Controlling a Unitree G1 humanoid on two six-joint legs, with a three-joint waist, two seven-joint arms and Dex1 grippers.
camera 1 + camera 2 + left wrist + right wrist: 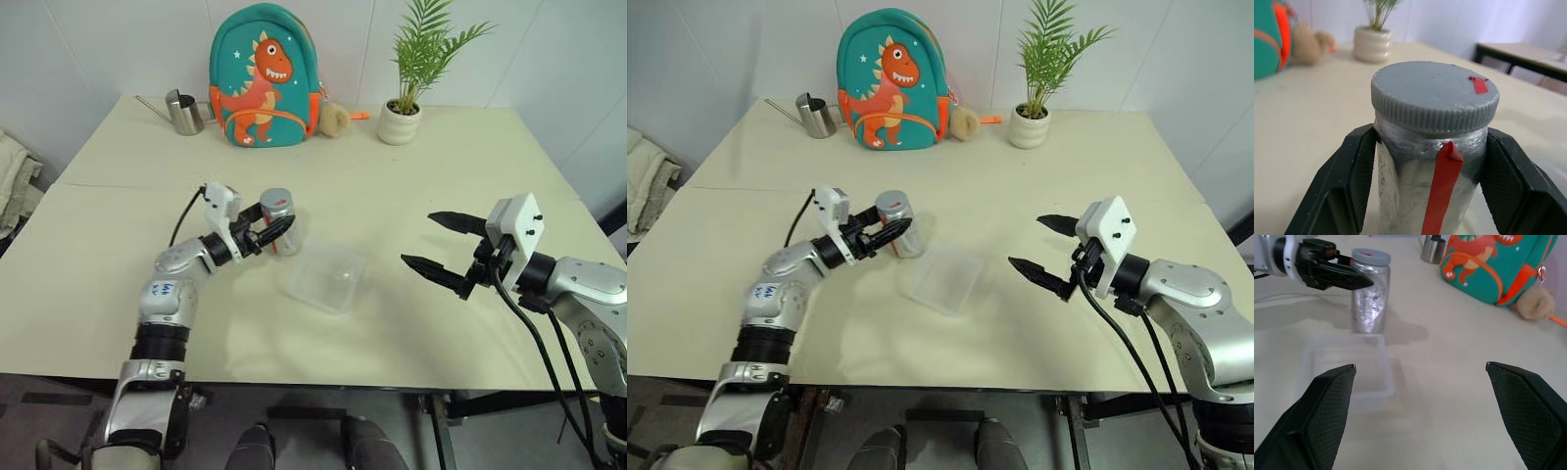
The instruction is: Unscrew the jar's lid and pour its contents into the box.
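Note:
The jar [279,222] is upright on the table just left of the box [328,277], silvery with a red vertical stripe [1442,191]. The grey lid [1435,95], with its red mark, sits on the jar's top. My left gripper [274,227] is shut on the jar below the lid, one black finger [1352,181] on each side. The contents are hidden inside the jar. The box is a shallow clear tray with nothing visible in it. To its right, my right gripper [417,237] hangs open and holds nothing, pointing toward the box [1347,364] and the jar [1370,298].
At the table's far edge stand a teal dinosaur backpack [263,78], a steel watering can [183,112], a small plush toy [335,118] and a potted plant [400,121]. Folded cloth [15,181] lies beyond the table's left edge.

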